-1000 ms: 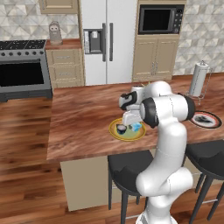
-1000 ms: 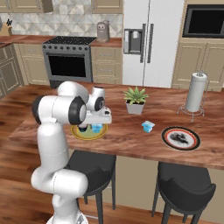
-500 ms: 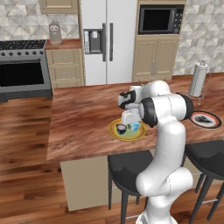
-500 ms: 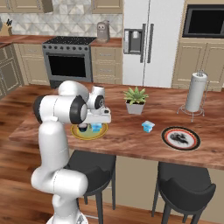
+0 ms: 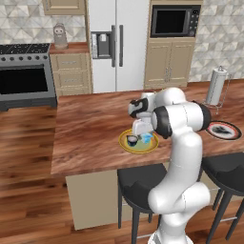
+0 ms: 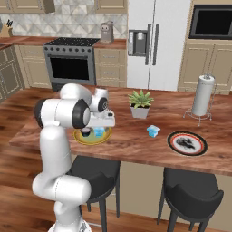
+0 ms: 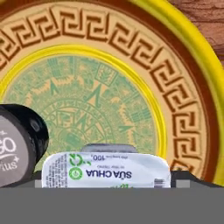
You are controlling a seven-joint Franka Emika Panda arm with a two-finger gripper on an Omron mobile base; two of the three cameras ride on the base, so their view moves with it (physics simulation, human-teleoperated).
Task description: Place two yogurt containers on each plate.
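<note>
Centrally, at the lower middle of the hand view, a squarish light blue yogurt cup (image 7: 106,169) with a printed white lid sits on the yellow-rimmed plate (image 7: 192,83), close beside a round dark cup (image 7: 19,144). Gripper (image 5: 139,127) is down around the yogurt cup, jaws on either side of it. Risk: lifting away carelessly could clip either cup and tip it. Right of frame in the right base view, another blue cup (image 6: 153,131) stands near the dark-rimmed plate (image 6: 187,143)

We see even, bright rendered light with soft shadows under the stools (image 6: 190,192); the surface (image 5: 90,138) shows mild sheen, and the close hand view looks slightly soft.
</note>
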